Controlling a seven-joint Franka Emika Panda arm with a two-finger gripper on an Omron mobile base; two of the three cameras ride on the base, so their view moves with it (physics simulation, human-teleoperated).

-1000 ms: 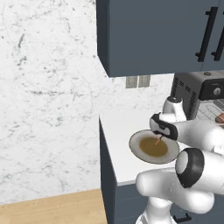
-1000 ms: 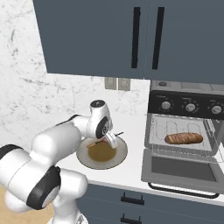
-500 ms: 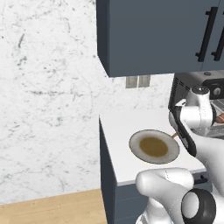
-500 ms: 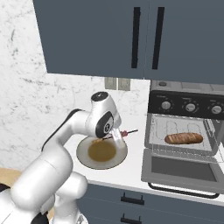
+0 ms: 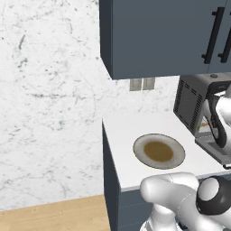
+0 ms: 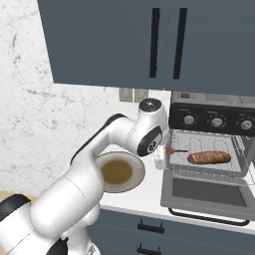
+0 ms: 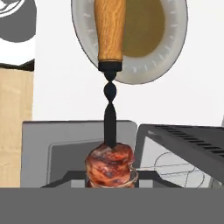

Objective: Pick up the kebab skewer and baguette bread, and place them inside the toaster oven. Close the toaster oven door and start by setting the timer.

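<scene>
My gripper [image 6: 162, 152] is shut on the kebab skewer [image 6: 172, 149] and holds it at the left edge of the toaster oven [image 6: 211, 149] opening, stick pointing inward. In the hand view the kebab skewer [image 7: 109, 109] runs up from a red meat chunk between my gripper's [image 7: 110, 177] fingers to a wooden handle. The baguette bread [image 6: 209, 158] lies on the wire rack inside. The toaster oven door [image 6: 209, 191] hangs open and flat in front. Three pale knobs [image 6: 216, 122] sit on the top panel; which one is the timer I cannot tell.
A round plate [image 6: 119, 172] with a brown centre sits on the white counter [image 5: 122, 135] left of the oven, also plate [image 5: 159, 152]. Dark wall cabinets [image 6: 149, 40] hang above. The oven's vented side [image 5: 187, 106] faces the plate.
The arm swung right from above the plate to the oven front, carrying the skewer with it. The baguette and the open door have not moved.
</scene>
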